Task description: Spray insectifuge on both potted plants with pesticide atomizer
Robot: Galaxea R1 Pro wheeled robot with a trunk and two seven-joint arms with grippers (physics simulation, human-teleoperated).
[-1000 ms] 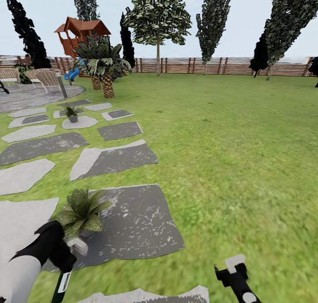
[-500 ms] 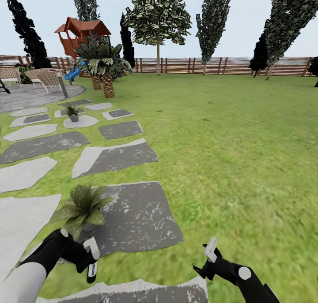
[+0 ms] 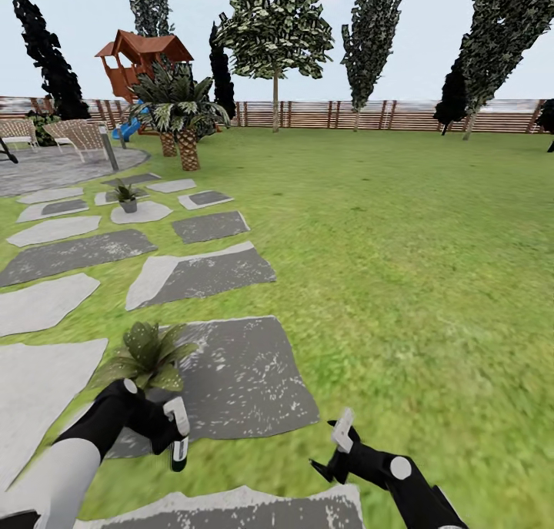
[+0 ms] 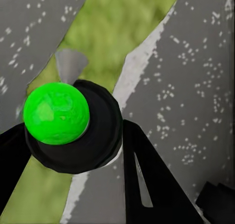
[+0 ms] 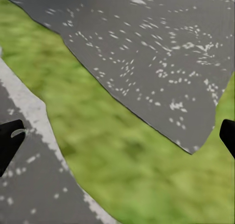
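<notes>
With my left pincer (image 3: pixel 175 429) pinching the pesticide atomizer (image 3: pixel 179 452) just beside the near potted plant (image 3: pixel 146 356), spraying is in hand; right pincer (image 3: pixel 332 448) spread, moving in toward the left one; next I'd bring the atomizer and right pincer together.

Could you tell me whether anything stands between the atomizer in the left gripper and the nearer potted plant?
Nothing visible does. The left gripper holds the pesticide atomizer just beside the nearer potted plant, with only bare stepping stone between them.
</notes>
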